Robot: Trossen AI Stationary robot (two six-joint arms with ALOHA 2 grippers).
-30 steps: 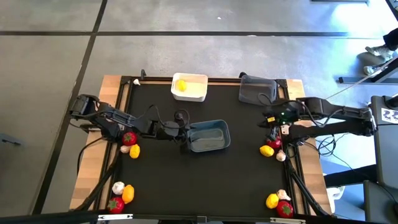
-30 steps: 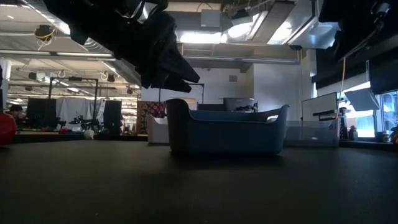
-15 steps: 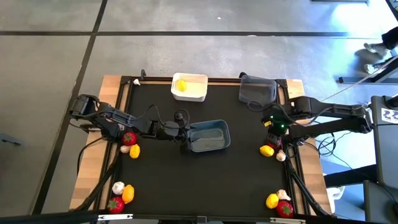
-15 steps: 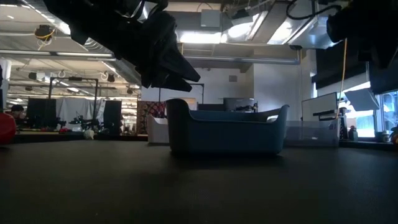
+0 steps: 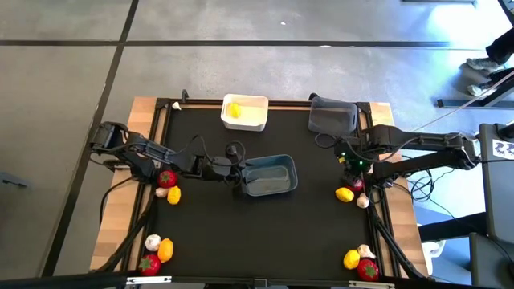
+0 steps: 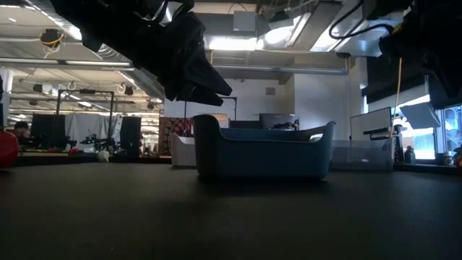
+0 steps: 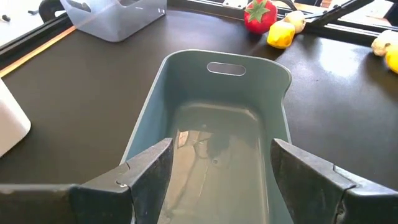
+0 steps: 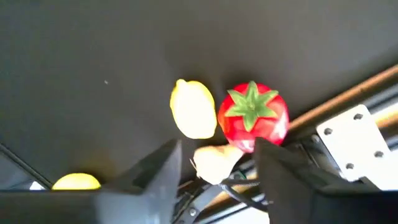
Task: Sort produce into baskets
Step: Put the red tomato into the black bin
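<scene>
The blue-grey basket [image 5: 269,175] stands mid-table and holds nothing. My left gripper [image 7: 221,149] hangs open just above its left end, one finger over each long wall, touching nothing. The white basket [image 5: 244,112] at the far edge holds one yellow piece [image 5: 233,110]. The dark grey basket [image 5: 332,116] stands at the far right. My right gripper [image 8: 217,152] is open and points down over a pile at the right edge: a red tomato [image 8: 254,117], a yellow lemon [image 8: 193,109] and a garlic bulb [image 8: 214,162], all lying on the mat.
More produce lies in clusters on the mat: a tomato [image 5: 166,178], garlic and a yellow piece at the left edge, three pieces at the near left corner [image 5: 157,250], three at the near right corner [image 5: 360,261]. One garlic bulb [image 5: 177,105] lies at the far left corner.
My right gripper has tipped from nearly level to pointing steeply down and has sunk a little toward the pile at the right edge. The produce and the baskets have stayed in place.
</scene>
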